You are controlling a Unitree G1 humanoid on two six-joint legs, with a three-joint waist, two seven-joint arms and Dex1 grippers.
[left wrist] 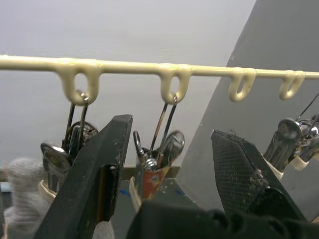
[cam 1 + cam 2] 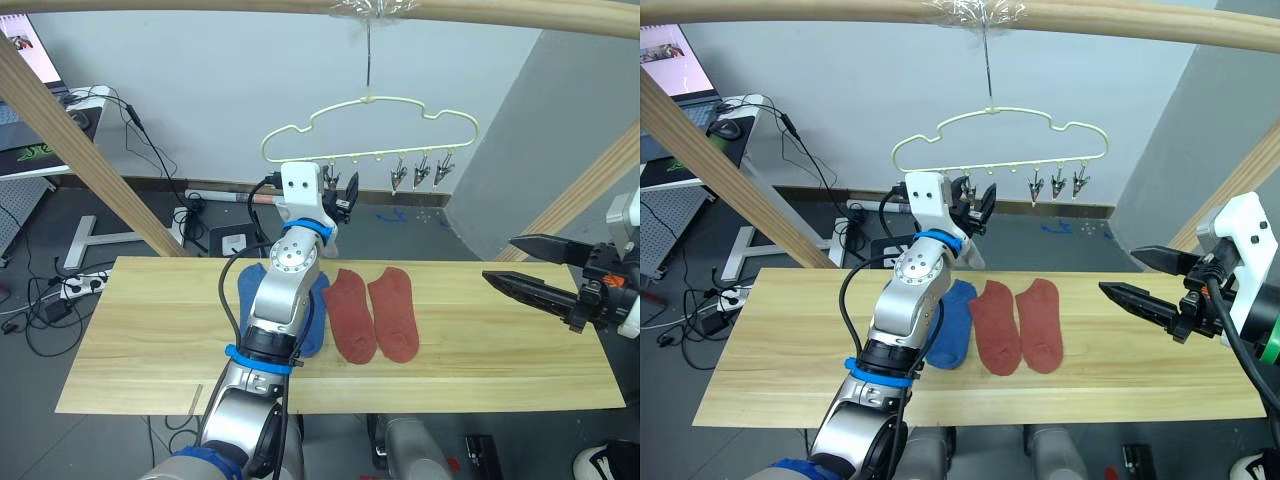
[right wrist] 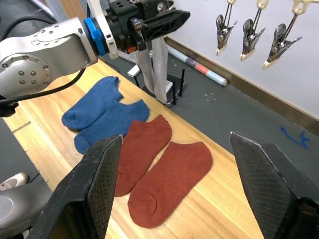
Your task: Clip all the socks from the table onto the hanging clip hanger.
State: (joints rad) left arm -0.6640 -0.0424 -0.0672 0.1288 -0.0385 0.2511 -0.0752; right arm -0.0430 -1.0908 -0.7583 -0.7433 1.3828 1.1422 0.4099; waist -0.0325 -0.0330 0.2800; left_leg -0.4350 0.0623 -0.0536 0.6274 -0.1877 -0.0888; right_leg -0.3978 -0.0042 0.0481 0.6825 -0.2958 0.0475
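Socks (image 3: 149, 164) on table (image 2: 480, 350); left hand (image 1: 172, 164) open around hanger clip (image 1: 154, 164); right hand (image 2: 525, 265) open, empty.

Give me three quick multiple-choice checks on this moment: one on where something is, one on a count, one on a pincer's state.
1. Where do the two rust-red socks lie on the table?
A. Side by side, to the robot's right of the blue socks
B. Stacked on top of the blue socks
C. At the table's far left end

2. How many blue socks lie on the table?
A. One
B. Two
C. Four

3. What is the state of the right pincer?
A. Shut on a red sock
B. Shut and empty
C. Open and empty

Answers:
1 A, the head views show the red pair next to the blue ones.
2 B, the right wrist view shows two overlapping.
3 C, its fingers stand apart over the table with nothing between them.
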